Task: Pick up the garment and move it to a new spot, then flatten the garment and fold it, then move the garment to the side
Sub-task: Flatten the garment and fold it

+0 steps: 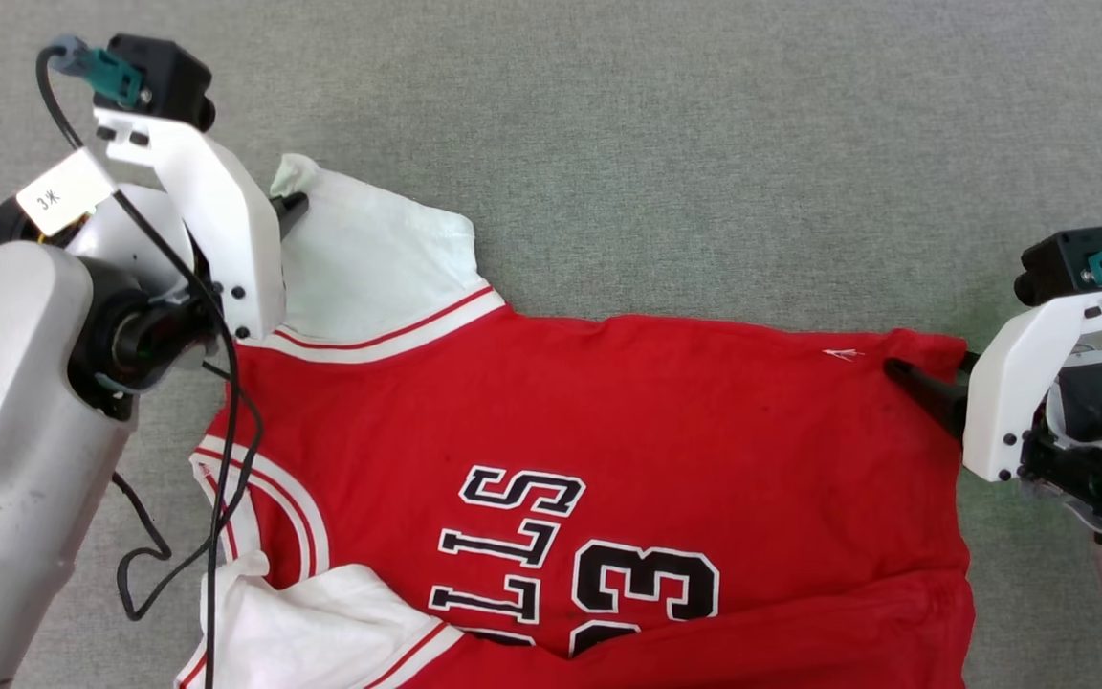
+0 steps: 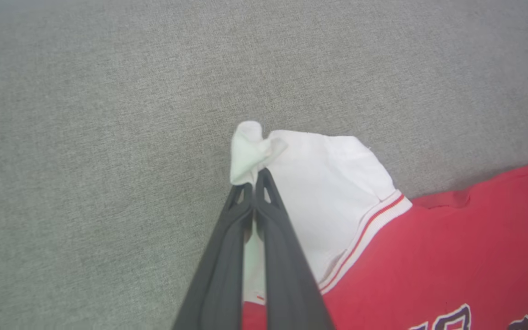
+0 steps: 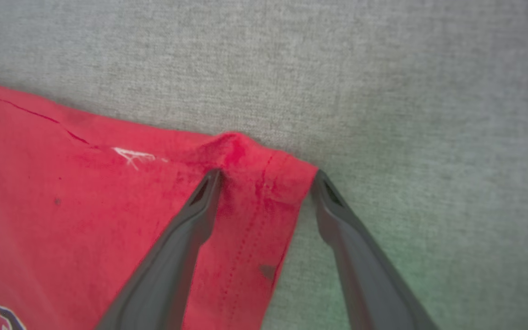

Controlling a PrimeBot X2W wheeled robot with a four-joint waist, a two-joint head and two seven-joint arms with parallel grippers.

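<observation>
— Where does the red jersey T-shirt [image 1: 608, 411] with white short sleeves and a black "23" lie?
— Spread front-up on the grey woven cloth surface [image 1: 704, 144].
— The left gripper [image 2: 255, 176]?
— Its dark fingers are pressed together, pinching the tip of a white sleeve [image 2: 328, 183].
— The right gripper [image 3: 268, 176]?
— Spread wide, straddling the red hem corner [image 3: 255, 220], gripping nothing.

light: bright, even, diffuse | shadows: soft, faint | focus: head sharp, wrist views softer
</observation>
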